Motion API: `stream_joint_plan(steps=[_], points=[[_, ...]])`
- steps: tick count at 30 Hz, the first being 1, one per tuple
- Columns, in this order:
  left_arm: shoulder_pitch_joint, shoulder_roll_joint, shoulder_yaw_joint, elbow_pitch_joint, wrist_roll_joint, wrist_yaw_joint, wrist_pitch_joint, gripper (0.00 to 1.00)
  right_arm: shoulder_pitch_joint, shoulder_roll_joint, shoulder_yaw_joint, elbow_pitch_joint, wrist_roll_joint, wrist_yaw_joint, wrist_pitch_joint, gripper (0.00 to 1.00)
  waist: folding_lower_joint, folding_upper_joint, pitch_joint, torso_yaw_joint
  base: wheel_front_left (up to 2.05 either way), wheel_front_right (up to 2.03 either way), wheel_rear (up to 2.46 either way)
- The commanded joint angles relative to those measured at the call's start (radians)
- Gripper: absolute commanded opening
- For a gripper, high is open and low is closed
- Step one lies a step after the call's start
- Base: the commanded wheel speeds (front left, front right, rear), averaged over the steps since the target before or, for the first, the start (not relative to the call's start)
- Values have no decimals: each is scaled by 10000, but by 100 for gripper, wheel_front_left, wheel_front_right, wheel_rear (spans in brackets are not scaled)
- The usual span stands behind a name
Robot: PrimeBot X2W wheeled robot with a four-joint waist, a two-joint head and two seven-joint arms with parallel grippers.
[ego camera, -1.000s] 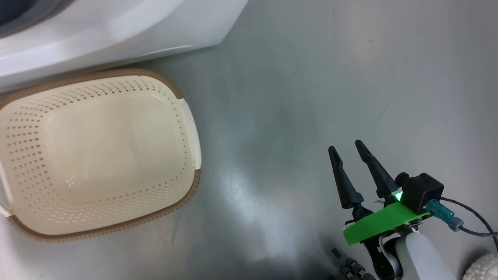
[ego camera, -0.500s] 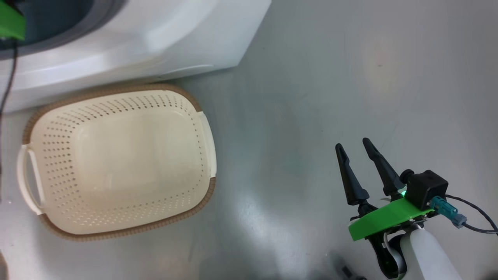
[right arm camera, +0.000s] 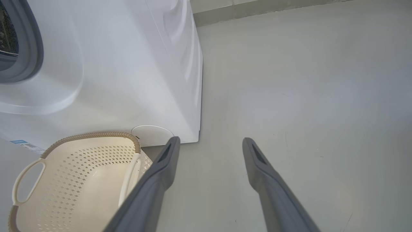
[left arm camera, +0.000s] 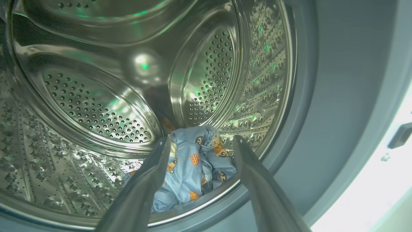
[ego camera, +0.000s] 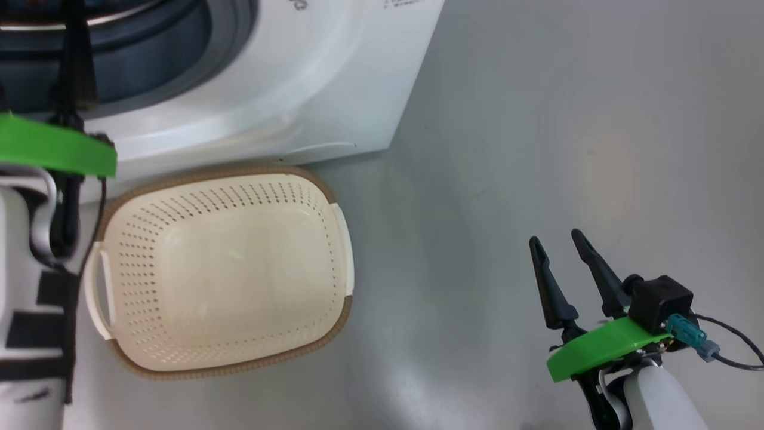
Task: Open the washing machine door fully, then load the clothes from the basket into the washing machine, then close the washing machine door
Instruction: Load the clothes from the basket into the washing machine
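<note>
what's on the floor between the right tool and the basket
Nothing. In the head view, the grey floor between the right tool and the basket is bare.

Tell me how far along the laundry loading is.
Done: the basket is empty and the clothes lie low in the drum of the washing machine. In hand: the left gripper, open and holding nothing, points into the drum at them; the right gripper hangs open over the floor. Left: closing the door.
</note>
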Motion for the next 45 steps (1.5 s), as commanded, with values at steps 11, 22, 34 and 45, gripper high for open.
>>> stream_joint_plan(steps=[11,22,34,45], points=[[2709,-414,1011,-1855,326,95,-51,100,656,-6,9,-66,-396,88,-120,100,0,0,-1530,301,0,0,0],[4925,-1113,1641,-2756,632,6,-51,100,1109,-6,-318,-176,-560,88,-120,100,0,0,-2369,380,0,0,0],[6914,-1747,2167,-3310,1073,-112,-51,100,1621,-6,-478,-286,-794,88,-120,100,0,0,-3574,431,0,0,0],[8214,-2120,2172,-3373,1193,129,-51,100,2076,-6,-630,-494,-1077,88,-120,100,0,0,-4550,398,0,0,0]])
